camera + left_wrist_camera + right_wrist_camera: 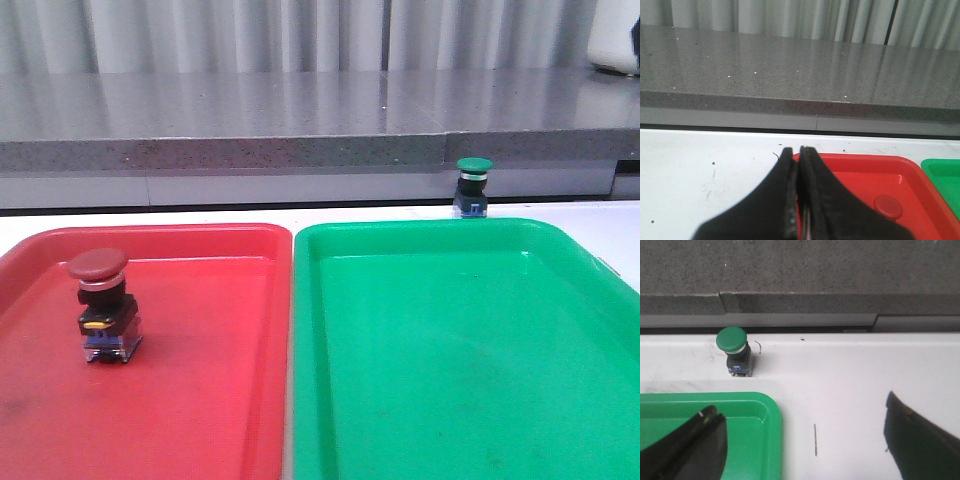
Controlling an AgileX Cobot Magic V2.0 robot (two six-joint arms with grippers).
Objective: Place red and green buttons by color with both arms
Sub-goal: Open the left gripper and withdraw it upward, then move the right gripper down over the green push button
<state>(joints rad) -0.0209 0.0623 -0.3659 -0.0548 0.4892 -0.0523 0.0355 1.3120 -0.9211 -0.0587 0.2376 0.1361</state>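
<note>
Ahead of me in the front view, the red mushroom-head push-button stands upright inside the red plastic tray, toward its left side, so I judge that half done. The green mushroom-head push-button stands upright on the white bench, just beyond the far rim of the green plastic tray and not in it. Neither of my 2 arms shows in this view.

From the left wrist view, my left end effector has its 2 black fingers pressed together on nothing, held up short of the far left corner of the red tray; only the red cap shows past them.

From the right wrist view, my right end effector is spread wide and empty, 1 finger over the green tray's corner, the other over bare bench. The green button lies ahead of it, off toward the tray-side finger, its long axis vertical. My right arm looks clearly nearer, so I judge the coming reach to be forward and across to centre the button between the fingers.
</note>
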